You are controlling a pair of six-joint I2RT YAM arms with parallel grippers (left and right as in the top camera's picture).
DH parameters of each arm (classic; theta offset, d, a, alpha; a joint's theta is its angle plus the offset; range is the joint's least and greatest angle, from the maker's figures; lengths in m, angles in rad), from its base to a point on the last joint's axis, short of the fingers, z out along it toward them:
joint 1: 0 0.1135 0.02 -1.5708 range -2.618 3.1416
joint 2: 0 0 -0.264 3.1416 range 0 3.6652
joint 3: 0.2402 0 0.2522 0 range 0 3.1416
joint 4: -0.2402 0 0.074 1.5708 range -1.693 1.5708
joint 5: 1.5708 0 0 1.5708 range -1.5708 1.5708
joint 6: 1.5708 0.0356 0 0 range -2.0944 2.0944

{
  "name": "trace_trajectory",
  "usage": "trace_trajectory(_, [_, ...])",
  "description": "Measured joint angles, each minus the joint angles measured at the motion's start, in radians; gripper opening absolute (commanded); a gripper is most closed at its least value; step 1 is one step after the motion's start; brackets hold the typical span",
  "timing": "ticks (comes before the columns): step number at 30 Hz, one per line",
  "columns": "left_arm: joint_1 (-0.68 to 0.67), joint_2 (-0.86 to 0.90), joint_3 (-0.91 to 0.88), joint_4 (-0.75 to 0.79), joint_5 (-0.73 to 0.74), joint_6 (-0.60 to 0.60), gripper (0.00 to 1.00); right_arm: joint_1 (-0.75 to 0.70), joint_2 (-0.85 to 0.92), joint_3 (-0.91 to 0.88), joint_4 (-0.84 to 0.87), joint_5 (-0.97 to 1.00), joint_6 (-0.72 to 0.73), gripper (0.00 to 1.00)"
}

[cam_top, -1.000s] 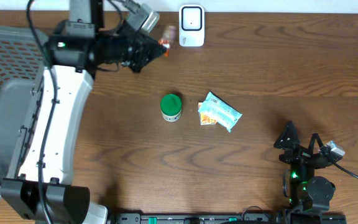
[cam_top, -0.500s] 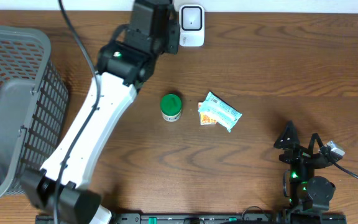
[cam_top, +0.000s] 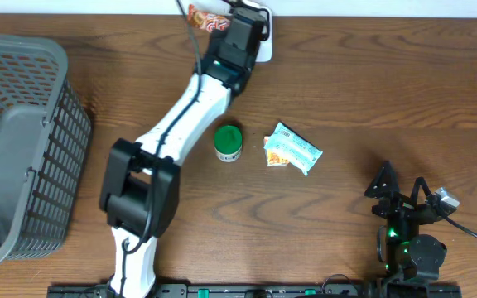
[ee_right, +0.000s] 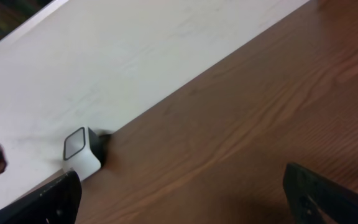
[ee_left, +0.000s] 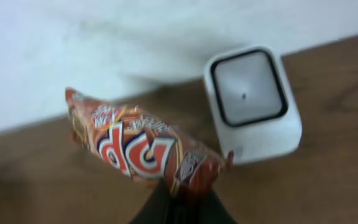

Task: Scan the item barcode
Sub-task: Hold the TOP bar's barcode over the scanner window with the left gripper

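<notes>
**Surroundings:** grey lattice basket (cam_top: 23, 141) at the left edge of the table (cam_top: 371, 83); green-lidded jar (cam_top: 228, 142) near the middle; pale blue and orange pouch (cam_top: 292, 151) just to its right, not touching it; right gripper (cam_top: 401, 190) low on the right, well apart from all of these, jaws spread wide and holding nothing.

**Obstructions:** left arm (cam_top: 180, 124) runs diagonally from the near edge to the far edge; its wrist lies over the scanner (cam_top: 266, 45) in the overhead view, so only the scanner's right side shows there.

**Task item:** snack packet (ee_left: 138, 146), one end pinched in the clenched jaws of the left gripper (ee_left: 184, 200); held at the table's far edge, just left of the scanner, before the white wall (ee_left: 104, 43) (free end tilted up and away from the scanner in the left wrist view).

**Hard to make out:** left fingers cut off by the bottom of the wrist frame; wrapper lettering blurred; whether a barcode faces the scanner cannot be told.

**Materials:** table of brown wood grain; scanner a white rounded-square housing with a dark-framed grey window; packet of glossy, crinkled red-orange film with white and blue letters; basket of open mesh.
</notes>
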Motion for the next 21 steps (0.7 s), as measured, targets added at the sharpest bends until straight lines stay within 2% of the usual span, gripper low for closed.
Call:
trace_trajectory(7, [-0.057,0.088,0.0,0.171,-0.071,0.172,0.07,0.0,0.0,0.0,0.0,0.0,0.0,0.99])
trace_trajectory(13, [-0.058,0.188,0.013,0.248,-0.126,0.309,0.07,0.0,0.0,0.0,0.0,0.0,0.0,0.99])
trace_trajectory(21, [-0.054,0.39,0.19,0.266,-0.187,0.459,0.07,0.0,0.0,0.0,0.0,0.0,0.0,0.99])
